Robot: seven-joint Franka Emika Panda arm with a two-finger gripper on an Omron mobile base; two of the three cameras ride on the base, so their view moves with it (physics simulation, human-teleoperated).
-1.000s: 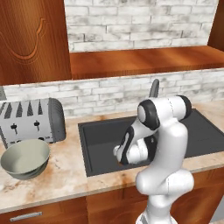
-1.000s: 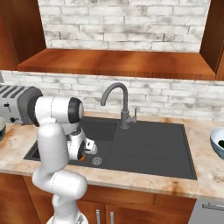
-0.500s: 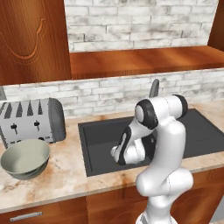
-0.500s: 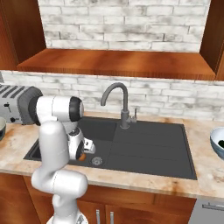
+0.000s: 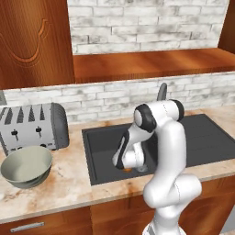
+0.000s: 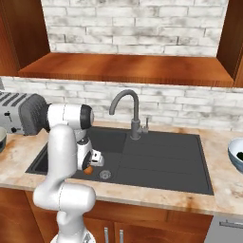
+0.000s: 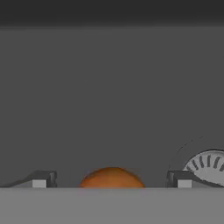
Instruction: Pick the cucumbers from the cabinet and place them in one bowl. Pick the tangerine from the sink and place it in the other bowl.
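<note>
— Lowered since the earlier frames: the gripper (image 7: 111, 181) sits deeper in the sink basin; the base views are otherwise unshifted. What are the big items?

— Item one, cabinet (image 5: 137, 64): reddish-brown wall unit, doorless shelf bay, carved door at its left in the left base view. Item two, sink (image 6: 156, 159): dark charcoal basin with flat drainboard, curved grey tap (image 6: 128, 111) behind it, set into a marbled counter (image 5: 69, 183).

— And the smaller goods?

— Item three, toaster (image 5: 32, 126): grey, on the counter left of the sink. Item four, grey-green bowl (image 5: 26, 166): upright, just in front of the toaster, well apart from the sink. Item five, pale blue bowl (image 6: 236, 154): at the right edge of the right base view, something dark inside, too small to tell.

— The fruit?

— Item six, tangerine (image 7: 111, 177): on the basin floor beside the round metal drain (image 7: 208, 166), lying between the two fingertips (image 7: 40, 179).

— Jaws?

— Spread wide, one tip on each side of the tangerine, neither touching it.
</note>
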